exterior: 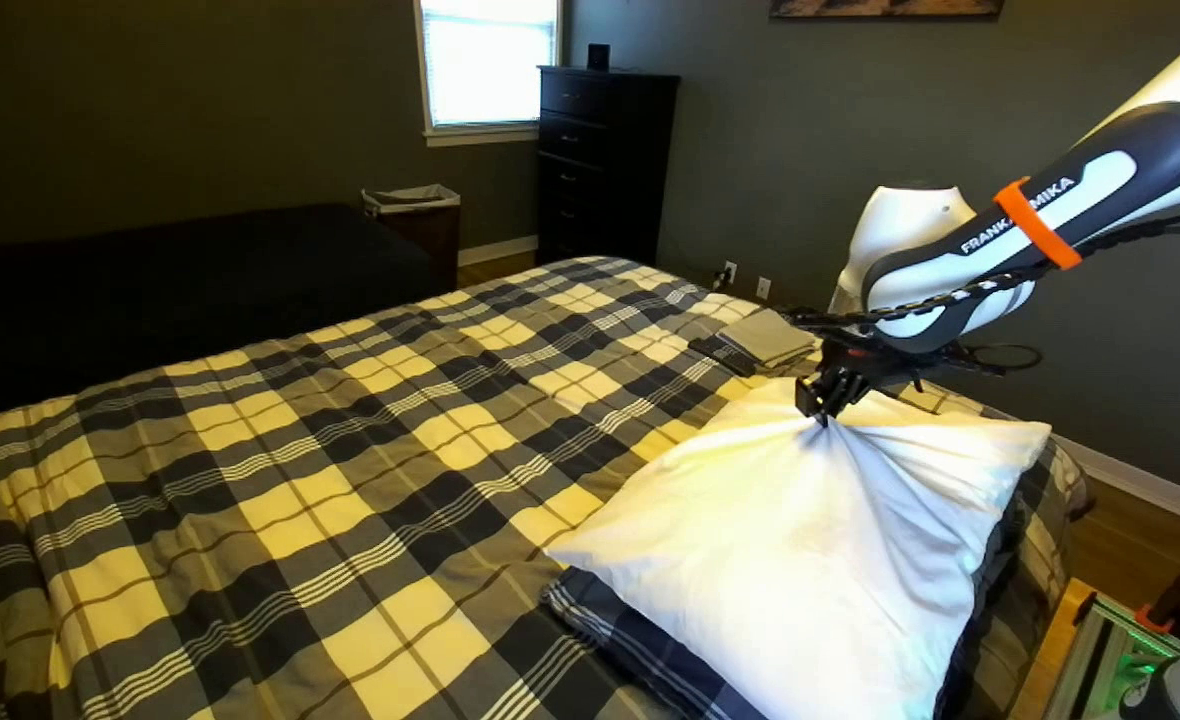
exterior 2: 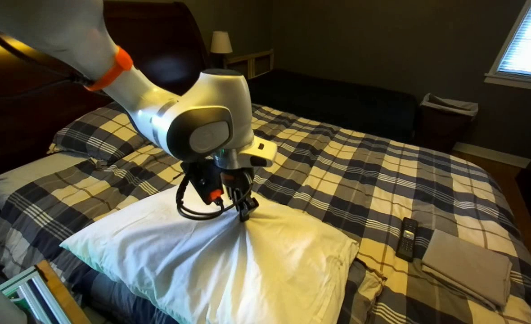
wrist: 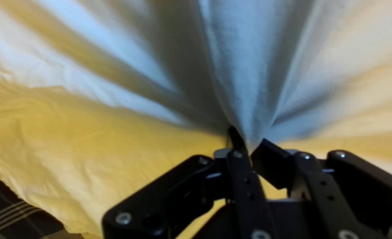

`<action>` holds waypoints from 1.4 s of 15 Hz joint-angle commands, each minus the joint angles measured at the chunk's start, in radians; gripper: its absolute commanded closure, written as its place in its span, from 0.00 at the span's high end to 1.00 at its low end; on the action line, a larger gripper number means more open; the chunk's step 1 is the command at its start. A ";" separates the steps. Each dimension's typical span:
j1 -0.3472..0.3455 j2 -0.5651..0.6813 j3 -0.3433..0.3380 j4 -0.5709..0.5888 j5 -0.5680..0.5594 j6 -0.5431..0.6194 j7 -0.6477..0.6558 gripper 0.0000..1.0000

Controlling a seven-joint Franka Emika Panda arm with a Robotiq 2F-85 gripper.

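Currently, your claw (wrist: pixel 248 141) is nearly closed, clamping a fold of the pillow (exterior: pixel 800 580). The pillow lies beneath the claw on the bed (exterior: pixel 350 480), creases radiating from your grip.

remote (exterior 2: pixel 407 239), lamp (exterior 2: pixel 221 42), perhaps a hamper (exterior 2: pixel 443 122)

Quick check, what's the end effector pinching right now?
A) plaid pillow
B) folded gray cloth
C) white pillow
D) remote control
C: the end effector is shut on the top of the white pillow, whose fabric bunches up between its jaws, with creases fanning out from the pinch in all three views.
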 commanded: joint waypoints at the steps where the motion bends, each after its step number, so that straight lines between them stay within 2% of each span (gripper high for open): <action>1: -0.008 -0.144 -0.003 -0.006 -0.003 -0.080 -0.017 0.02; 8: -0.038 -0.292 0.011 0.024 -0.017 -0.125 -0.003 0.02; 11: -0.044 -0.326 -0.001 0.065 0.021 -0.127 -0.013 0.02; 13: -0.048 -0.329 -0.004 0.095 0.038 -0.120 -0.014 0.02; 14: -0.051 -0.299 0.009 0.056 0.018 -0.092 -0.007 0.09; 21: -0.056 -0.306 0.007 0.079 0.023 -0.094 -0.007 0.09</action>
